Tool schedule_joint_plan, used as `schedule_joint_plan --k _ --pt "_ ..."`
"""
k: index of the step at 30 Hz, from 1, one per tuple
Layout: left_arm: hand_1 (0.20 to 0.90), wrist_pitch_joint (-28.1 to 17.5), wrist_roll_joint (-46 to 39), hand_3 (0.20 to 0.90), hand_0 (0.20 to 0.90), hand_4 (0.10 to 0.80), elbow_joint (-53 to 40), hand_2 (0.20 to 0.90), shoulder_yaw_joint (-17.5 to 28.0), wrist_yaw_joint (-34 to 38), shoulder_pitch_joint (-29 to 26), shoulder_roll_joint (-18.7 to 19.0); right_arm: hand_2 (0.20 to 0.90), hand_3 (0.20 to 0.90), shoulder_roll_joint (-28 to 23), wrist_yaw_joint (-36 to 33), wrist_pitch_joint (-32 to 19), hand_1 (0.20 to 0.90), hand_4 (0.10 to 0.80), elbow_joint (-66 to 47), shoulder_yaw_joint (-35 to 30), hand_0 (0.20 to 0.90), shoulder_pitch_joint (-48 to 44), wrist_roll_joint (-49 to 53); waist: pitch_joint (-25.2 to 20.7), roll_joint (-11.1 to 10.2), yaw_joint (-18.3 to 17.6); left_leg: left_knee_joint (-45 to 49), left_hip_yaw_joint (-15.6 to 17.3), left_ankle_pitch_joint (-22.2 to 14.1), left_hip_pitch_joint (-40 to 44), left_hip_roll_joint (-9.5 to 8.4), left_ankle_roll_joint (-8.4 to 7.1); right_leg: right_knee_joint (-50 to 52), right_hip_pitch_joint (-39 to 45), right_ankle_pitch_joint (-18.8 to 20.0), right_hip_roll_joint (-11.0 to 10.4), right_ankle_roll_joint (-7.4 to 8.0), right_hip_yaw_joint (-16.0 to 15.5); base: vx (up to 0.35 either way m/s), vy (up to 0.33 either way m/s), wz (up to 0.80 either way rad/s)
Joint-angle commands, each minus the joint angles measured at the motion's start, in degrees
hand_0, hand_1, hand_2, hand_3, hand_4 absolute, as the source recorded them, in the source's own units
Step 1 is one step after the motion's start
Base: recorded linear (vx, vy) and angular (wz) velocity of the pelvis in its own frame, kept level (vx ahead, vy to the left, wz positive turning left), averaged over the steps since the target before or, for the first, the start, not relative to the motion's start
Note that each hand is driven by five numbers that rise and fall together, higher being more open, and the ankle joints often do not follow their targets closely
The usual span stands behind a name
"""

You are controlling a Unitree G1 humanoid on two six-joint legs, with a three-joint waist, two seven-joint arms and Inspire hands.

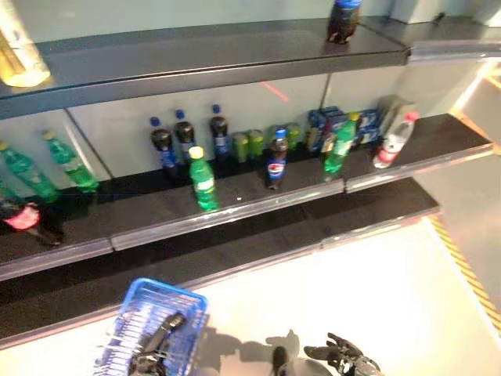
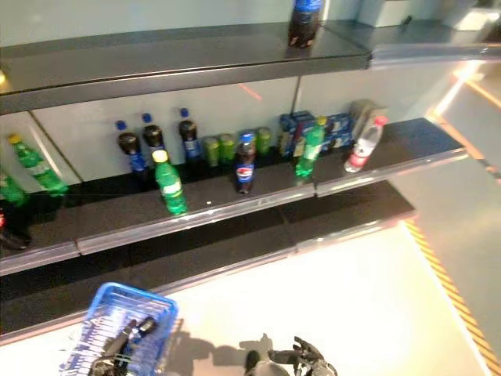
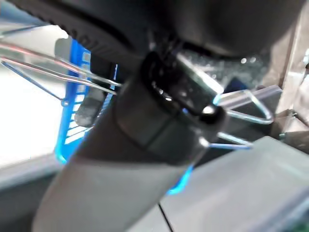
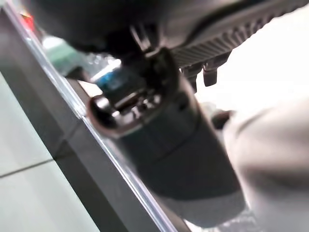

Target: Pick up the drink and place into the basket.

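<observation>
1. The blue wire shopping basket (image 1: 182, 301) sat low at the robot's left, in front of the dark grey store shelf (image 1: 235, 205). The left hand (image 1: 160, 333) lay at its handle; I could not tell whether the fingers were closed on it.
2. The right hand (image 1: 344, 354) hung to the basket's right, fingers loosely spread, holding nothing.
3. The drinks were on the shelf beyond the basket: a green plastic soda bottle (image 1: 203, 180) nearest its front lip, a dark cola bottle with a blue cap (image 1: 275, 159) further right.
4. I judged the pick not yet begun; next, the right hand would need to rise and reach forward to a bottle.
</observation>
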Motion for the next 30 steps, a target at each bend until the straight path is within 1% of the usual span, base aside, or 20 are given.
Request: schedule_joint_plan --k 1,3,5,7,8,13,14,16,17,18,19,20,21,23,24,26,27,28,29,30 --pt "0.3 -2.4 -0.3 0.2 0.3 0.1 -4.0 0.3 -1.7 -2.6 3.6 -1.3 0.9 0.9 -2.2 1.6 -1.3 0.9 0.8 -0.7 0.9 0.9 -1.5 -1.5 0.5 3.3 1.6 -8.4 4.7 -2.3 -0.7 -10.35 8.14 -3.5 5.4 1.5 1.4 5.21 0.4 0.249 -0.205 -0.92" --pt "0.3 -2.7 -0.7 0.2 0.3 0.1 -2.7 0.3 -1.3 -2.7 4.0 -1.4 0.9 0.9 -2.0 1.7 -0.9 0.9 0.8 -0.6 1.2 0.9 -2.4 -2.0 0.3 4.8 2.6 -16.4 4.3 -0.3 -0.7 -12.55 7.21 -4.1 7.1 0.6 3.9 5.32 1.4 0.291 -0.183 -0.95" --pt "0.3 -2.8 -0.7 0.2 0.3 0.1 -2.7 0.3 -1.4 -2.8 4.0 -1.4 0.9 0.9 -2.0 1.7 -0.9 0.9 0.8 -0.6 1.3 0.9 -2.4 -2.1 0.4 4.8 2.7 -16.9 4.3 -0.1 -0.4 -12.72 7.17 -4.1 7.3 0.4 4.0 5.32 1.5 0.231 -0.133 -0.59" --pt "0.3 -3.9 -1.6 0.2 0.3 0.1 -1.7 0.3 -1.2 -2.7 4.7 -1.6 0.9 0.9 -1.2 1.1 0.1 0.9 0.8 -2.1 2.5 0.9 -2.4 -2.6 0.0 6.5 5.0 -24.3 5.5 4.6 -4.8 -15.44 5.44 -4.6 10.3 -1.6 7.5 4.75 2.6 0.474 -0.245 -0.34" --pt "0.3 -3.9 -1.7 0.2 0.3 0.1 -1.6 0.3 -1.1 -2.7 4.8 -1.6 0.9 0.9 -1.1 1.1 0.3 0.9 0.8 -2.4 2.6 0.9 -2.4 -2.7 -0.1 6.6 5.3 -25.1 5.8 5.0 -5.2 -15.71 5.37 -4.5 10.8 -2.0 7.8 4.7 2.7 0.384 -0.182 -0.1" --pt "0.3 -3.5 -1.9 0.2 0.3 0.1 -0.9 0.3 1.4 -1.3 4.9 -0.7 0.9 0.9 0.5 0.6 2.0 0.9 0.8 -4.2 4.2 0.9 -2.3 -3.1 -2.5 5.5 6.4 -27.0 12.3 3.0 -4.8 -16.67 7.84 2.8 12.4 -4.1 10.3 5.42 1.2 0.382 -0.167 -0.56" --pt "0.3 -4.0 -3.1 0.2 0.3 0.1 -0.1 0.3 2.3 -0.8 4.8 -0.2 0.9 0.9 1.4 0.6 3.1 0.9 0.8 -3.6 4.4 0.9 -2.4 -3.4 -3.0 3.5 7.5 -27.3 10.6 1.6 -3.6 -18.22 9.53 11.2 13.5 1.3 9.8 8.91 1.5 0.495 -0.182 -0.21" --pt "0.3 -3.9 -3.4 0.2 0.3 0.1 0.1 0.3 3.0 -0.9 4.7 0.0 0.9 0.9 1.8 1.2 3.0 0.9 0.8 -3.4 4.5 0.9 -2.5 -4.3 -3.1 3.1 7.8 -27.6 9.9 1.2 -2.4 -17.91 10.23 16.8 12.4 5.8 10.0 11.13 1.5 0.26 -0.109 0.23" --pt "0.3 -3.7 -3.1 0.2 0.3 0.1 0.1 0.3 3.5 -1.2 4.6 0.1 0.9 0.9 1.8 1.6 2.6 0.9 0.8 -3.3 4.6 0.9 -2.4 -4.8 -3.4 3.3 8.0 -27.8 9.5 1.1 -1.9 -17.14 10.35 19.7 11.3 8.1 10.4 12.1 1.5 0.309 -0.178 0.24" --pt "0.3 -3.0 -2.2 0.2 0.3 0.1 0.2 0.3 3.7 -1.8 4.1 1.1 0.9 0.9 2.1 2.0 1.9 0.9 0.8 -3.4 5.2 0.9 -2.1 -4.6 -3.3 4.2 7.7 -28.0 7.9 0.8 0.4 -14.63 10.04 31.7 7.0 12.3 11.5 14.53 0.5 0.293 -0.183 0.21" --pt "0.3 -2.9 -2.4 0.2 0.3 0.1 0.1 0.3 3.4 -1.8 3.9 1.4 0.9 0.9 2.1 1.9 1.8 0.9 0.8 -3.3 5.4 0.9 -2.2 -4.3 -3.3 4.2 7.5 -27.9 7.4 0.6 1.0 -14.19 9.86 31.8 5.6 11.9 11.2 14.31 0.7 0.286 -0.188 0.34" --pt "0.3 -2.8 -2.7 0.2 0.3 0.1 0.0 0.3 3.1 -1.7 3.7 1.5 0.9 0.9 2.2 1.6 1.7 0.9 0.8 -3.3 5.5 0.9 -2.3 -4.1 -3.3 4.0 7.1 -27.7 6.9 0.3 1.4 -14.1 9.79 31.4 4.7 11.2 10.5 14.1 0.5 0.261 -0.208 0.44" --pt "0.3 -2.8 -3.7 0.2 0.3 0.1 -0.5 0.3 2.0 -1.4 2.9 1.7 0.9 0.9 2.1 0.8 1.6 0.9 0.8 -3.3 5.5 0.9 -2.3 -3.3 -3.3 4.2 6.6 -27.2 5.0 0.0 2.4 -13.75 9.87 26.1 2.9 7.3 5.6 12.51 -1.3 0.247 -0.232 0.5" --pt "0.3 -2.4 -3.9 0.2 0.3 0.1 -0.9 0.3 1.6 -1.5 1.4 1.6 0.9 0.9 2.1 0.7 0.1 0.9 0.8 -2.4 5.0 0.9 -3.1 -3.1 -2.6 5.3 5.5 -27.3 2.2 -0.8 4.5 -12.6 9.69 20.6 -1.0 4.8 0.0 11.21 -2.2 0.168 -0.31 0.63" --pt "0.3 -2.5 -4.6 0.2 0.3 0.1 -1.0 0.3 1.3 -1.6 1.0 1.7 0.9 0.9 2.1 1.1 -0.4 0.9 0.8 -2.2 5.0 0.9 -3.3 -3.6 -2.5 5.7 5.3 -27.5 1.6 -1.0 4.9 -12.26 9.64 19.6 -1.8 4.8 -0.8 10.95 -2.2 0.161 -0.428 0.76" --pt "0.3 -1.5 -4.1 0.2 0.3 0.1 -1.5 0.3 -0.1 -2.2 -1.4 1.7 0.9 0.9 1.6 -0.5 -1.3 0.9 0.8 -2.6 4.9 0.9 -3.3 -1.6 -1.5 5.5 2.7 -27.0 -2.6 -4.6 7.1 -12.28 9.38 5.2 -5.0 8.0 -6.7 11.33 4.7 0.223 -0.519 0.81" --pt "0.3 -1.4 -3.9 0.2 0.3 0.1 -1.9 0.3 -0.4 -2.3 -2.1 1.7 0.9 0.9 1.7 -1.0 -1.5 0.9 0.8 -2.6 5.0 0.9 -3.2 -1.3 -1.0 5.3 1.7 -26.6 -4.2 -6.3 8.0 -12.13 8.93 1.8 -5.8 12.1 -8.6 12.13 7.8 0.187 -0.48 1.04" --pt "0.3 -1.5 -4.3 0.2 0.3 0.1 -2.1 0.3 -0.5 -2.4 -2.3 1.7 0.9 0.9 1.7 -0.9 -1.5 0.9 0.8 -2.6 5.0 0.9 -3.1 -1.7 -0.9 5.3 1.4 -26.5 -4.6 -6.7 8.2 -11.98 8.77 1.0 -6.1 13.1 -9.1 12.32 8.6 0.169 -0.559 1.55" --pt "0.3 -1.8 -5.5 0.2 0.3 0.1 -3.8 0.3 -1.5 -1.5 -2.6 1.9 0.9 0.9 1.7 -0.8 -0.9 0.9 0.8 -2.9 5.3 0.9 -3.6 -1.8 -0.5 5.3 0.8 -26.9 -6.2 -7.6 9.5 -9.52 7.91 0.5 -6.9 12.5 -8.5 13.22 11.0 0.098 -0.44 1.14" --pt "0.3 -2.0 -5.9 0.2 0.3 0.1 -4.4 0.3 -1.7 -1.3 -2.6 1.8 0.9 0.9 1.6 -0.8 -0.6 0.9 0.8 -3.0 5.4 0.9 -3.8 -1.9 -0.4 5.3 0.8 -27.1 -6.5 -7.5 9.7 -8.6 7.59 0.6 -6.6 11.3 -8.1 13.38 11.0 0.073 -0.46 1.07"
